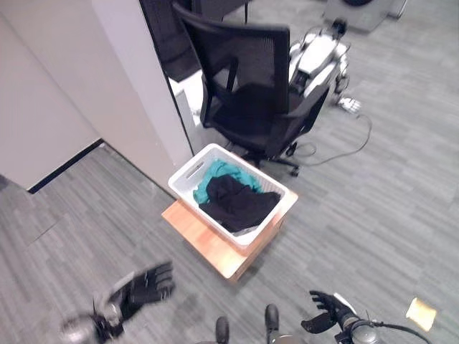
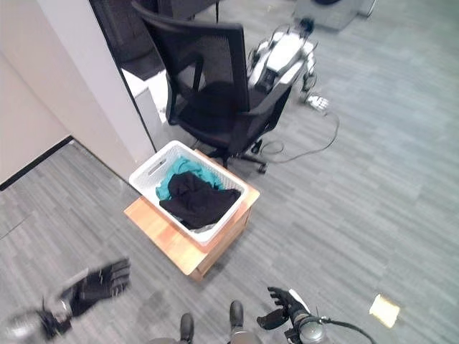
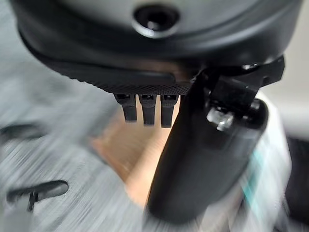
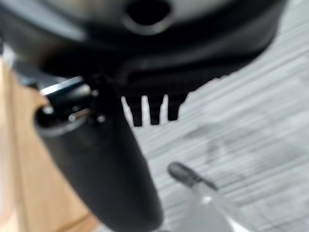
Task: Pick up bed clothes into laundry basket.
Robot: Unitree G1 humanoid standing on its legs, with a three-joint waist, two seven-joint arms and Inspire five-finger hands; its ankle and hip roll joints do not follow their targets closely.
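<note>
1. Clothes are lying in the laundry basket [image 1: 276, 188]: a black garment [image 1: 237, 203] is heaped over a teal garment [image 1: 219, 173], and both hands are hanging low and empty, well short of them.
2. Left hand [image 1: 147, 284] is hovering over the grey carpet [image 1: 373, 208] at the near left, its fingers straight and spread, gripping nothing.
3. Right hand [image 1: 328, 310] is hanging at the near right with its fingers relaxed and loosely bent, also holding nothing.
4. Between and beyond the hands, the basket is sitting on a low wooden stand [image 1: 208, 244], its far corner standing just in front of a black office chair [image 1: 247, 86].
5. Farther off, a white wall [image 1: 93, 86] is closing the far left, a small white robot [image 1: 319, 61] is lying on the floor behind the chair, and a pale yellow scrap [image 1: 420, 313] is resting on the carpet near the right hand.
6. Judging from this, the loading looks done or nearly done; no bed or loose garment is showing.
7. For a good finish, any further reach should be coming straight down over the basket's open top, steering clear of the chair's seat edge and not nudging the basket off its stand.
</note>
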